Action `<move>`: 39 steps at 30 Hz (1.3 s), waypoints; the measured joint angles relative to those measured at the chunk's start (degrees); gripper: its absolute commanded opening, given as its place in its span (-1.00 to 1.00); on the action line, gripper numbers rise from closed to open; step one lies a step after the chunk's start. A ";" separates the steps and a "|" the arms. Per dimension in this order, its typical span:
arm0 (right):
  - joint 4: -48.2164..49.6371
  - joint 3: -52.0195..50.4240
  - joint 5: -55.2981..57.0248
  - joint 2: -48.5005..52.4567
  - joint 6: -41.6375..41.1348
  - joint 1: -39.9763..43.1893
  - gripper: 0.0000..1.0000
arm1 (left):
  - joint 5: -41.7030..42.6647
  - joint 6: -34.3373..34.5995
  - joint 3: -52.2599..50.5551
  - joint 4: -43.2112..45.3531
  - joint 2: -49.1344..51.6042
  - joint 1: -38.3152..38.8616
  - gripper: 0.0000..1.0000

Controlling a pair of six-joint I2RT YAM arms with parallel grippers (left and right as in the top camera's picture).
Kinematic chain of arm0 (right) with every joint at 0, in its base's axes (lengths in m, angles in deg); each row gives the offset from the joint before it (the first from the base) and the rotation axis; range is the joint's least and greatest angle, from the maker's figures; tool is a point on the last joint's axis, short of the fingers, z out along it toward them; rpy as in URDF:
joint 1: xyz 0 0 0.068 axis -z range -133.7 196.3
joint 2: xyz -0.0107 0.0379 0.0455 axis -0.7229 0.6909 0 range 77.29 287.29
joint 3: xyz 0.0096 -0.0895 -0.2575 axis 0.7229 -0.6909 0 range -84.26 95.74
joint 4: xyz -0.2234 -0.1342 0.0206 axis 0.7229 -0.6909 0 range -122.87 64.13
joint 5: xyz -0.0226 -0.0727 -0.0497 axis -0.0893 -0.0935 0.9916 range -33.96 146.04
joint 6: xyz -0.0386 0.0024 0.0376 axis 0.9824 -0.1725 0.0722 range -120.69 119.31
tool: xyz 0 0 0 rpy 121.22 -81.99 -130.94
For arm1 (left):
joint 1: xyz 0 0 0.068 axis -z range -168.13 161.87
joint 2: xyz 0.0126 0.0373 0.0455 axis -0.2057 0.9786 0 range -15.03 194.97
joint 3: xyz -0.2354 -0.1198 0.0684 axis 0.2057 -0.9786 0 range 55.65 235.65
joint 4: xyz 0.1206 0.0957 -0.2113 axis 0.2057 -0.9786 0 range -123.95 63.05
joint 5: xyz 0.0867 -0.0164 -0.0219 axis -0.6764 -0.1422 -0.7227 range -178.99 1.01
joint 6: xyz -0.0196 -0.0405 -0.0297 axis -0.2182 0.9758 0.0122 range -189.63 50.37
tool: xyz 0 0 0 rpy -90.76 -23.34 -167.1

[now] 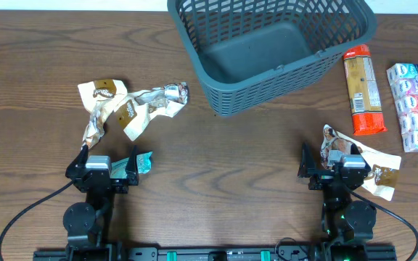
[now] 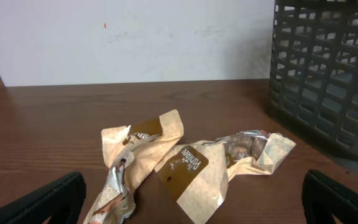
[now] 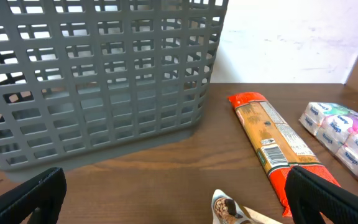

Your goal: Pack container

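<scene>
A dark wooden table (image 1: 216, 167) is seen against a white wall (image 2: 135, 37). The left gripper (image 1: 106, 162) and right gripper (image 1: 339, 164) are held spread wide, empty. The container (image 1: 267, 88) is set ahead of both, nearer the right; crumpled packets (image 1: 133, 105) are strewn just before the left.

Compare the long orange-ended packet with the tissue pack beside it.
The orange-ended packet is tan with orange-red ends; the tissue pack is white with purple and teal patches. The packet is one narrow tube; the tissue pack is a wider row of small packs. The packet lies nearer the basket than the tissue pack. Both lie flat, roughly parallel, on the wooden table.
</scene>
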 measured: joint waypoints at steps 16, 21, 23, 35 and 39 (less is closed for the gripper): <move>-1.31 10.56 -4.22 0.85 1.46 0.00 0.99 | 26.93 13.55 4.85 2.82 1.81 2.25 0.97; -10.16 26.40 -3.65 9.44 4.90 0.00 0.99 | 34.21 16.15 13.35 3.54 8.72 9.31 0.97; -14.64 33.94 -3.85 15.37 5.64 0.02 0.99 | 35.74 16.55 16.44 5.42 13.22 13.44 0.97; -32.17 69.77 -29.88 42.25 7.10 0.02 0.99 | 38.34 17.79 24.83 30.84 31.19 30.73 0.97; -30.58 70.38 -29.90 43.39 6.38 0.02 0.99 | 38.25 18.38 24.83 31.76 33.27 31.06 0.97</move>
